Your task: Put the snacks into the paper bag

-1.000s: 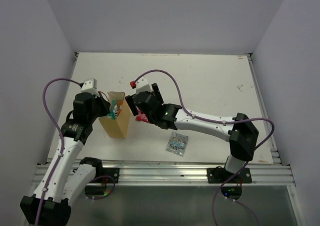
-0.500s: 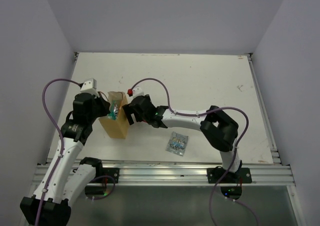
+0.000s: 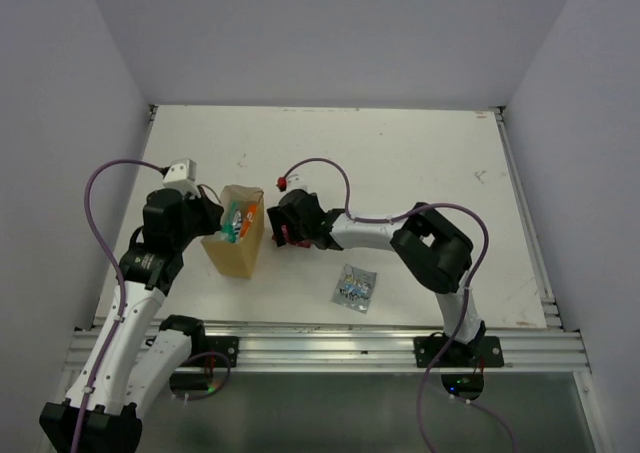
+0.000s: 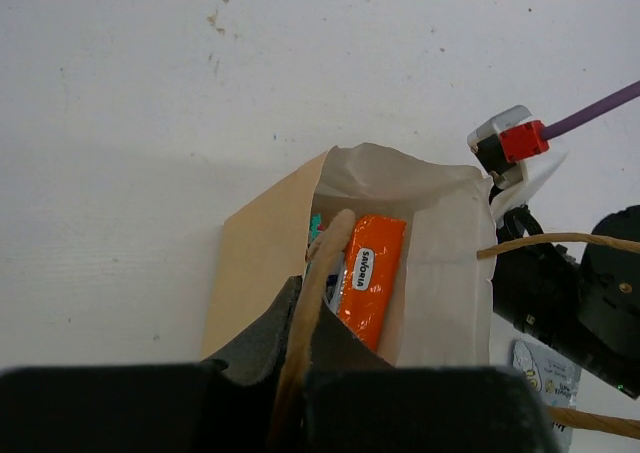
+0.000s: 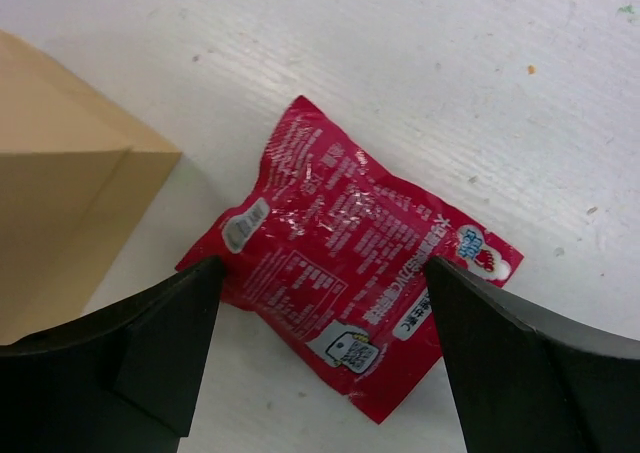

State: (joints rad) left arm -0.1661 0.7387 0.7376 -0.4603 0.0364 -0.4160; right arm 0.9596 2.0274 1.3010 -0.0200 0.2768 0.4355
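Paper bag [image 3: 236, 253] is stood upright left of centre in the top view, mouth facing up. Left gripper [image 4: 300, 335] is clamped shut on the bag's near rim, a strip of tan paper pinched between the fingers at the bottom of the left wrist view. Likely reason: the bag is steadied and its mouth propped wide so packets can be dropped in without it tipping.

Two snacks are seen inside. An orange packet [image 4: 368, 278] is stood on edge against the far wall, and a teal-green packet [image 4: 315, 223] is only visible as a sliver beside it.

Red packet [image 5: 350, 273] is lying flat on the table [image 3: 430, 163], just beside the bag's right side; the bag's corner is seen at the left edge of the right wrist view. Right gripper [image 5: 325, 323] is spread wide and lowered over the packet, one finger at each side, no contact visible. Straddle is judged to be set up for a pinch across the packet's short width.

Silvery-blue packet [image 3: 355, 285] is left on the table, lower centre of the top view, well apart from the bag and from both grippers.

Task is judged about half done: two in, two out. Risk: a flat foil packet may slide when pinched.
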